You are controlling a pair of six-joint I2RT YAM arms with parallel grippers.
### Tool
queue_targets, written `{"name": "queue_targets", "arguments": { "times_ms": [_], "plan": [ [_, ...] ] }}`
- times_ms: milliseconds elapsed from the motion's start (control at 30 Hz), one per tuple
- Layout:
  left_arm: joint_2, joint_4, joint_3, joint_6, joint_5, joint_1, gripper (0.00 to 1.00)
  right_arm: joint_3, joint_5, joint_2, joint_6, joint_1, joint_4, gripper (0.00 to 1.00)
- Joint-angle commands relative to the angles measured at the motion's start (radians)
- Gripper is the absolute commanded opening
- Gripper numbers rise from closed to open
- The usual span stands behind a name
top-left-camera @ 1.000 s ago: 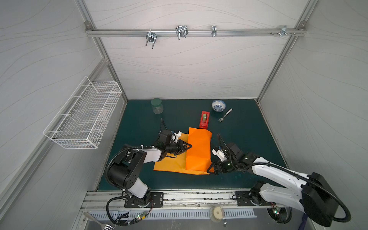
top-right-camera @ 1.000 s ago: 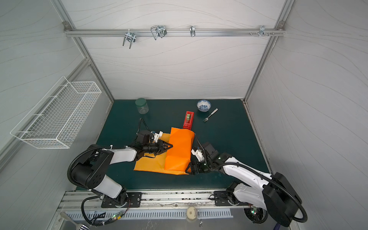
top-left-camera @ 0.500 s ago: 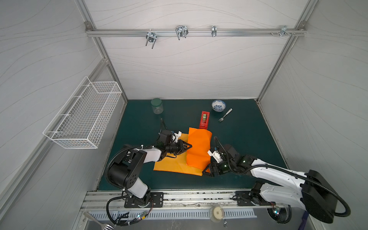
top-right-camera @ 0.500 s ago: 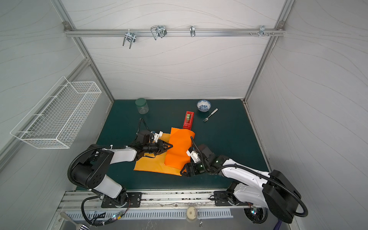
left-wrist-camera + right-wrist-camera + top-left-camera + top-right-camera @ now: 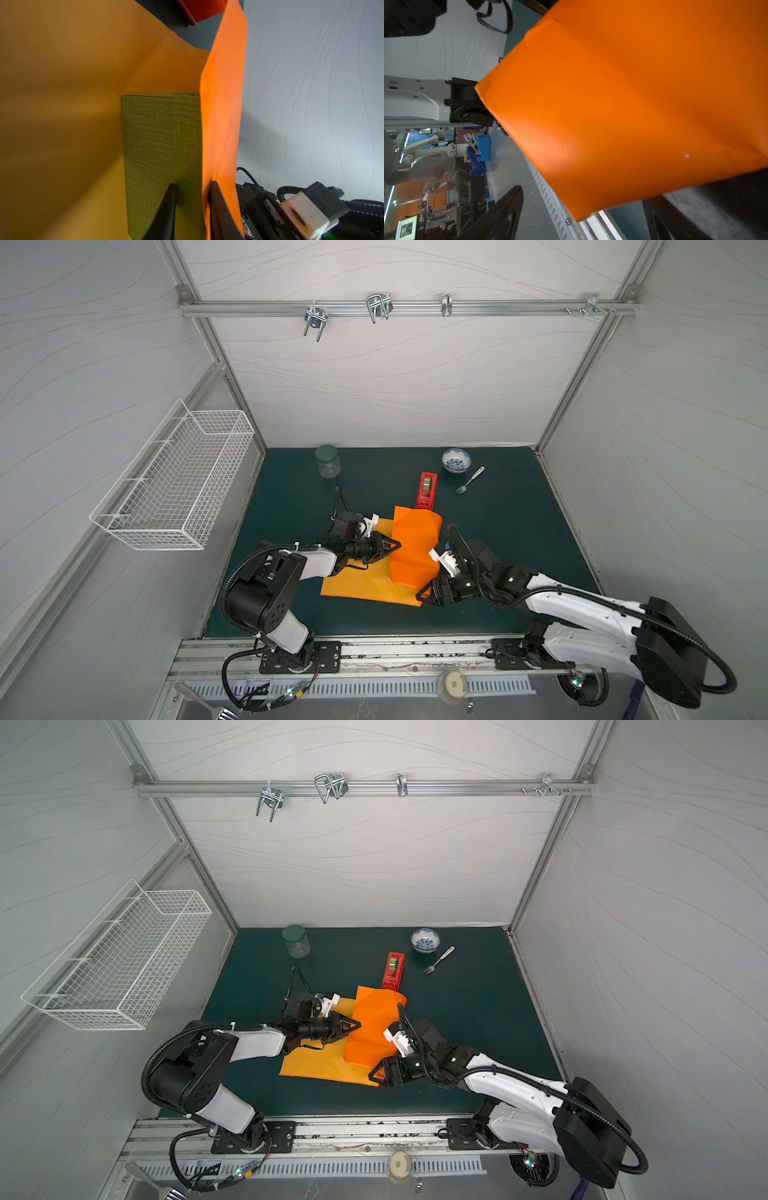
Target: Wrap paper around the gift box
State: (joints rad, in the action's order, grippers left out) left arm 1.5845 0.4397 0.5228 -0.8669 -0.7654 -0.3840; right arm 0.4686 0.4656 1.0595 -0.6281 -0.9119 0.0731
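The orange paper [image 5: 415,547] [image 5: 374,1027] lies on the green mat, with one side folded up and over the gift box. The gift box is hidden under it in both top views. In the left wrist view its olive side [image 5: 162,135] shows beside the paper [image 5: 222,116]. My left gripper [image 5: 395,545] [image 5: 355,1026] [image 5: 192,184] is shut on the box's edge, with the folded paper pinched against it. My right gripper [image 5: 424,595] [image 5: 376,1073] [image 5: 584,193] stands open at the sheet's near right corner. That corner of the paper [image 5: 612,104] hangs between its wide jaws.
A red tape dispenser [image 5: 427,489] lies just behind the paper. A jar with a green lid [image 5: 327,461], a blue-patterned bowl [image 5: 456,459] and a fork [image 5: 470,480] sit along the back of the mat. A white wire basket [image 5: 178,477] hangs on the left wall.
My right gripper has slid from the folded paper's right side to the left and nearer the front, ending at the sheet's near corner. The left gripper has kept its grip and place.
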Motion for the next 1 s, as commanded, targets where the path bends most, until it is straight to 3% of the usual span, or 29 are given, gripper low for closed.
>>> {"name": "queue_targets", "arguments": {
  "times_ms": [0,133,300,533,833,967],
  "plan": [
    [0.069,-0.21,-0.044,0.008,0.129,0.002,0.06,-0.01,-0.065,-0.069,0.024,-0.026,-0.012,0.9],
    [0.069,-0.212,-0.04,0.009,0.128,0.002,0.05,-0.009,-0.308,-0.151,0.104,-0.103,0.198,0.9],
    [0.074,-0.211,-0.039,0.008,0.128,0.002,0.05,-0.04,-0.507,-0.191,0.094,-0.2,0.268,0.9],
    [0.08,-0.21,-0.035,0.011,0.127,0.002,0.05,-0.061,-0.751,-0.091,0.048,-0.357,0.168,0.94],
    [0.079,-0.213,-0.031,0.012,0.124,0.001,0.05,-0.064,-0.889,0.076,0.024,-0.399,-0.075,0.97],
    [0.08,-0.216,-0.03,0.013,0.123,0.002,0.05,-0.052,-0.964,0.09,0.003,-0.399,-0.074,0.98]
  ]
}}
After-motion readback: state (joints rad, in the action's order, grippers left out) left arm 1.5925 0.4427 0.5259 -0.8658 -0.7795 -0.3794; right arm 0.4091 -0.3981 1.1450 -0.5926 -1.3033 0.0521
